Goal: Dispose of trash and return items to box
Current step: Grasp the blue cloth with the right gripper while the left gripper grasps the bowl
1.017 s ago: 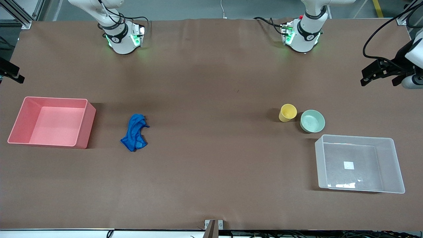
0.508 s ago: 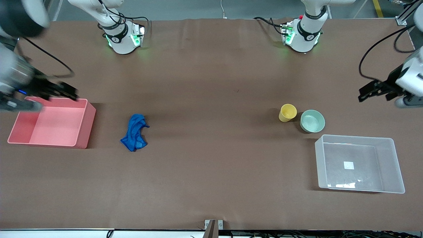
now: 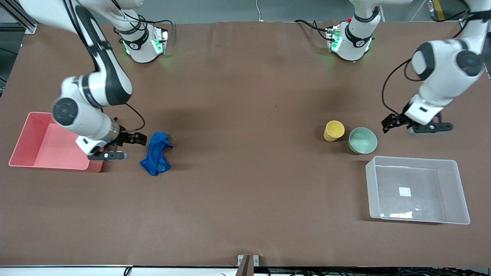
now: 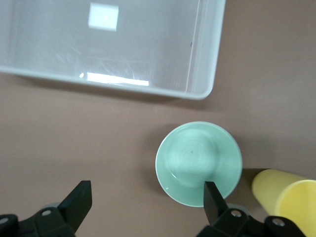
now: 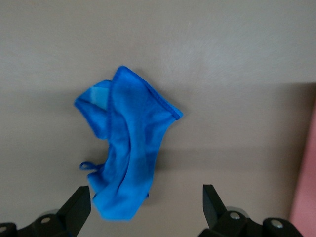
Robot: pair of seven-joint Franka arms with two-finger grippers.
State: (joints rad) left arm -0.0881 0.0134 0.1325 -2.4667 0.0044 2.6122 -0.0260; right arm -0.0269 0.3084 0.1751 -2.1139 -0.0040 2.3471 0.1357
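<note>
The blue rag (image 3: pixel 156 153) lies crumpled on the table, beside the pink bin. My right gripper (image 3: pixel 128 147) hangs open over the table between the bin and the rag. In the right wrist view the rag (image 5: pixel 126 153) reaches partly between that gripper's (image 5: pixel 144 205) spread fingers. The yellow cup (image 3: pixel 334 130) and the mint-green bowl (image 3: pixel 362 140) stand side by side, farther from the front camera than the clear box (image 3: pixel 460 191). My left gripper (image 3: pixel 416 126) is open over the table beside the bowl. The left wrist view shows the gripper (image 4: pixel 146 202), bowl (image 4: pixel 197 160), cup (image 4: pixel 286 197) and box (image 4: pixel 205 64).
A pink opaque bin (image 3: pixel 23 145) stands at the right arm's end of the table; its edge shows in the right wrist view (image 5: pixel 307 197). The right arm's elbow hangs over it. The clear box holds nothing but a white label (image 3: pixel 405 191).
Both arms have swung in from the table's ends. My right gripper went from over the pink bin to beside the rag. My left gripper came down next to the bowl.
</note>
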